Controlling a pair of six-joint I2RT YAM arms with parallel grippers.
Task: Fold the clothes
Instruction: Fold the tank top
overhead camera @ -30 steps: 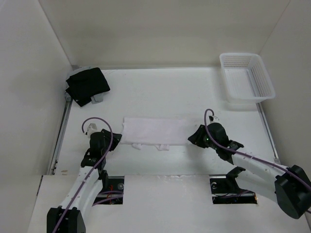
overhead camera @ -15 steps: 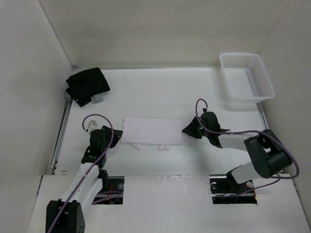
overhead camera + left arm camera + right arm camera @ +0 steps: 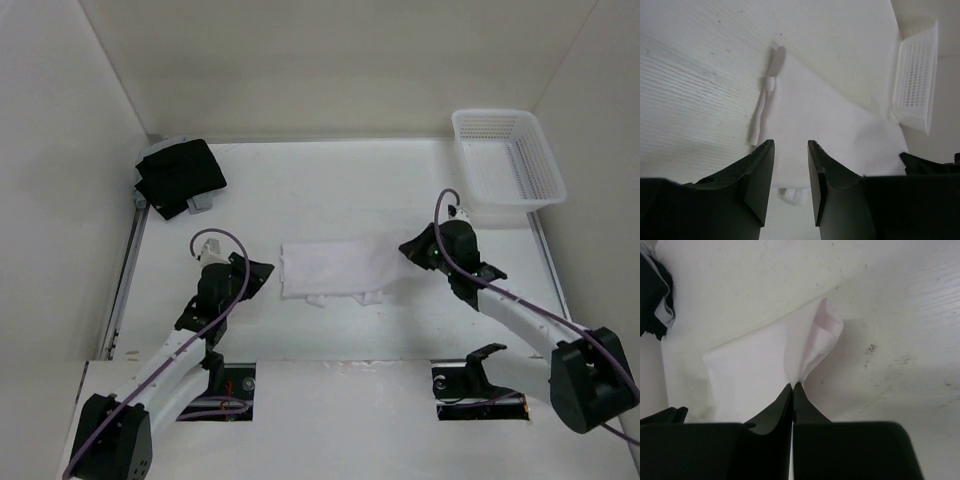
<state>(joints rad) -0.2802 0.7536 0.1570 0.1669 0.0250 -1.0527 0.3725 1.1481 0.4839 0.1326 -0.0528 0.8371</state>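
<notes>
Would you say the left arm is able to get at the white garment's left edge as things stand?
Probably yes. The left gripper is open right by that edge of the garment, with nothing lying between, and the right gripper pinches the opposite end, out of the way.

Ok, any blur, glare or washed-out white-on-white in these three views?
Top external: even light, sharp, no glare, but the thin white fabric garment has little contrast against the white table. Left wrist: the black left gripper is underexposed, garment clear. Right wrist: the right gripper is soft-edged; the garment's raised fold casts a faint shadow.
</notes>
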